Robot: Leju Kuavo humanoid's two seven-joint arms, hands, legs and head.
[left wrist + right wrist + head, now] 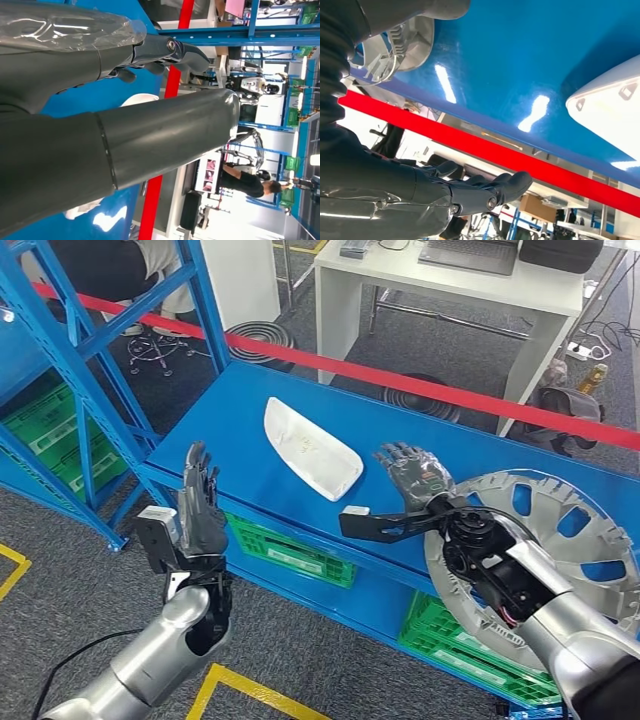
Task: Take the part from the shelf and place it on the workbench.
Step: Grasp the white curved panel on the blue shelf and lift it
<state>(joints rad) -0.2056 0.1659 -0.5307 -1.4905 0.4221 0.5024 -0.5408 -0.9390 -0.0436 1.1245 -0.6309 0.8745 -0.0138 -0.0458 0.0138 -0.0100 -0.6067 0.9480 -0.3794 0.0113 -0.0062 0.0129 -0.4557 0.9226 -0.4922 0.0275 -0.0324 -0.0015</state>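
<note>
A white curved plastic part [311, 448] lies flat on the blue shelf [234, 440], near its middle. My left hand [199, 508] is raised in front of the shelf's near edge, to the left of the part, fingers straight and apart, holding nothing. My right hand [411, 476] hovers over the shelf just right of the part, palm open, nothing in it. In the right wrist view the part [610, 112] shows beyond my spread fingers [482, 192]. The left wrist view shows a sliver of the part [139, 99] between my thumb [166, 135] and fingers [166, 50].
A silver wheel cover [558, 550] lies on the shelf at the right, under my right forearm. Green crates [294, 552] sit on the lower level. A red tape barrier [423, 388] runs behind the shelf; a white desk [453, 285] stands beyond. Blue rack uprights [83, 370] rise at left.
</note>
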